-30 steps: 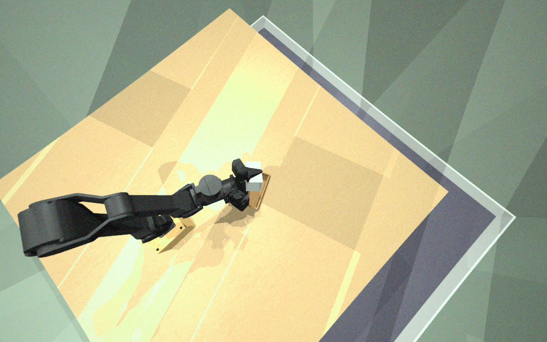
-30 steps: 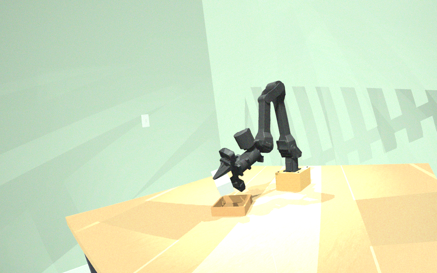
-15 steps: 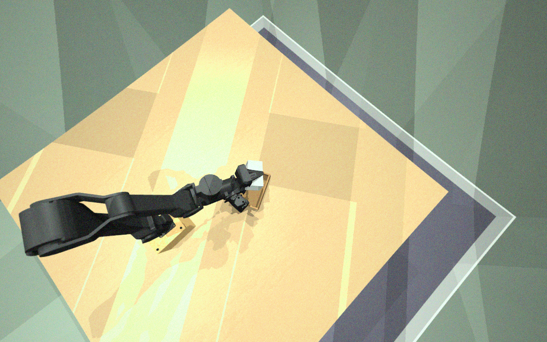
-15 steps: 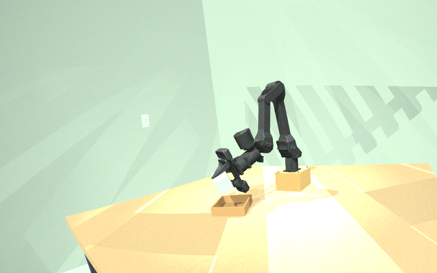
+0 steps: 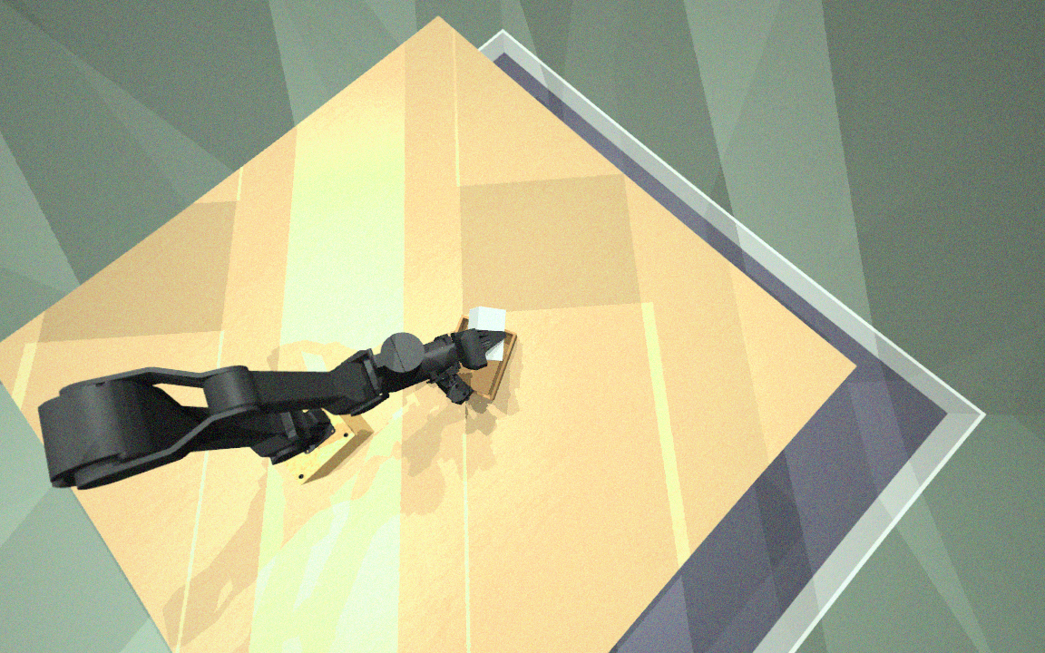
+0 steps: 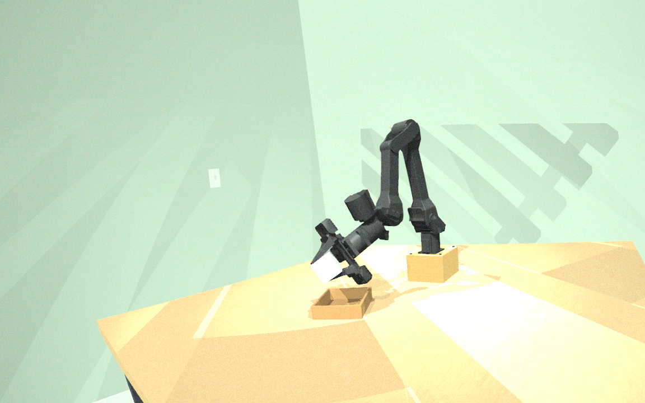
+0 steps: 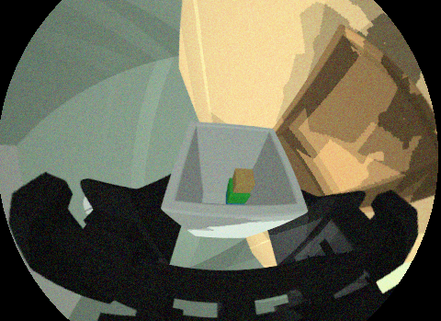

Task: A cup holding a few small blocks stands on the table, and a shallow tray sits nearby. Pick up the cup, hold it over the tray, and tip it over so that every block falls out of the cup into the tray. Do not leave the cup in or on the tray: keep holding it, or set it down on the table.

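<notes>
The white cup (image 5: 486, 318) (image 6: 327, 267) (image 7: 230, 146) is off the table, tipped well over to one side. My gripper (image 5: 491, 336) (image 6: 322, 270) (image 7: 226, 169) is shut on it, one finger on each side. In the wrist view a tan block (image 7: 243, 180), a green block (image 7: 238, 196) and a sliver of blue are inside the cup. The cup's mouth does not show in either the top or the exterior view. The brown tray (image 5: 503, 366) (image 6: 337, 312) (image 7: 333, 63) stands on the table below the cup, partly hidden from above by cup and gripper. I see no blocks in it.
The arm's base stands on a wooden block (image 5: 323, 458) (image 6: 425, 268), behind the tray in the exterior view. The light wooden table (image 5: 575, 454) (image 6: 265, 370) carries strong shadows and bright bands. A wall stands behind it.
</notes>
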